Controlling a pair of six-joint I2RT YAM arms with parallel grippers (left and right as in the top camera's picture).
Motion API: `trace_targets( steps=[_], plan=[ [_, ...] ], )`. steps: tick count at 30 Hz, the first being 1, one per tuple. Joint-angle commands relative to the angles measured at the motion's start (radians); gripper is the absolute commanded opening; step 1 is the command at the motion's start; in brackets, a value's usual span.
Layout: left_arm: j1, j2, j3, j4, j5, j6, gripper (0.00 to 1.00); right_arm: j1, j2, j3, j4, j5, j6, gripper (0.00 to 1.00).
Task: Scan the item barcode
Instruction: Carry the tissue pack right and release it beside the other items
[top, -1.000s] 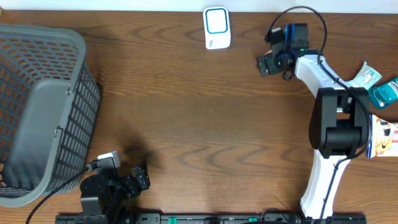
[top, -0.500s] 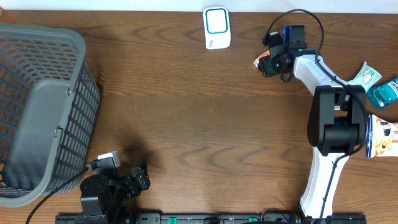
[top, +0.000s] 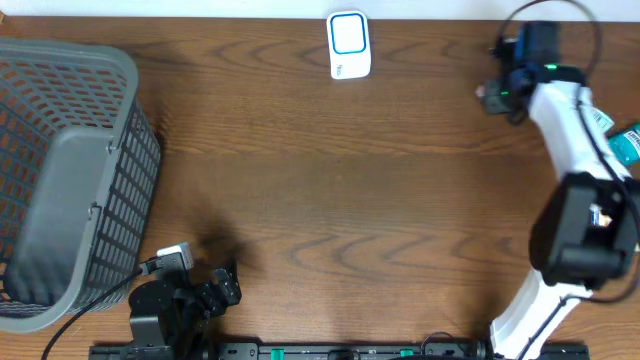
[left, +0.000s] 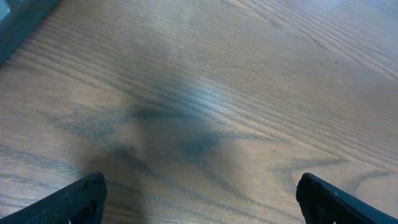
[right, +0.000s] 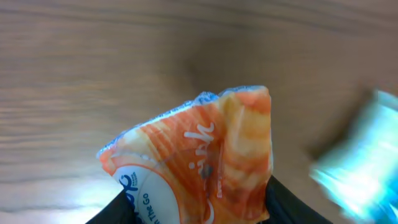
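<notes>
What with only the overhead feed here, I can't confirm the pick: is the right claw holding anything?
Observer: Yes. On the right wrist view, the right claw is closed on an orange and white packet.
Operator: Any barcode facing that camera?
Observer: None shows. That side has only partial white print on orange and dark blue print on a white patch.
Operator: And the left claw?
Observer: On the left wrist view, the left claw is open over bare table, holding nothing.
</notes>
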Motion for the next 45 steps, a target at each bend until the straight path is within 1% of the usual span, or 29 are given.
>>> trace_targets(
  steps=[1,9,13,16,17,20,21,22,23,24,25,28,32,38,41,45],
  plan=[
    [0.003,-0.003,-0.004,-0.003,0.012,0.009,0.98,-0.079,-0.023,0.012,-0.047,0.11,0.064,0.41],
    [0.003,-0.003,-0.004,-0.003,0.013,0.009,0.98,-0.277,-0.019,-0.05,-0.092,0.081,0.187,0.44],
    [0.003,-0.003,-0.003,-0.003,0.013,0.009,0.98,-0.338,-0.019,-0.096,-0.087,0.054,0.19,0.43],
    [0.003,-0.003,-0.003,-0.003,0.013,0.009,0.98,-0.358,-0.019,-0.128,-0.069,0.053,0.191,0.44],
    [0.003,-0.003,-0.004,-0.003,0.013,0.009,0.98,-0.362,-0.019,-0.135,-0.06,0.053,0.191,0.47],
    [0.003,-0.003,-0.003,-0.003,0.013,0.009,0.98,-0.358,-0.019,-0.136,-0.049,0.035,0.191,0.59],
    [0.003,-0.003,-0.004,-0.003,0.012,0.009,0.98,-0.355,-0.019,-0.133,-0.05,0.026,0.19,0.61],
    [0.003,-0.003,-0.004,-0.003,0.013,0.009,0.98,-0.352,-0.019,-0.127,-0.053,0.011,0.19,0.67],
    [0.003,-0.003,-0.003,-0.003,0.013,0.009,0.98,-0.348,-0.021,-0.122,-0.058,-0.005,0.19,0.77],
    [0.003,-0.003,-0.003,-0.003,0.013,0.009,0.98,-0.342,-0.026,-0.116,-0.066,-0.026,0.191,0.95],
    [0.003,-0.003,-0.003,-0.003,0.013,0.009,0.98,-0.336,-0.032,-0.112,-0.071,-0.045,0.191,0.99],
    [0.003,-0.003,-0.004,-0.003,0.013,0.009,0.98,-0.315,-0.072,-0.096,-0.084,-0.083,0.191,0.99],
    [0.003,-0.003,-0.004,-0.003,0.013,0.009,0.98,-0.294,-0.201,-0.093,-0.095,-0.11,0.241,0.99],
    [0.003,-0.003,-0.003,-0.003,0.013,0.009,0.98,-0.249,-0.438,-0.093,-0.148,-0.389,0.243,0.99],
    [0.003,-0.003,-0.004,-0.003,0.013,0.009,0.98,-0.222,-0.565,-0.093,-0.184,-0.462,0.242,0.99],
    [0.003,-0.003,-0.004,-0.003,0.012,0.009,0.98,-0.207,-0.746,-0.093,-0.226,-0.484,0.243,0.99]
  ],
)
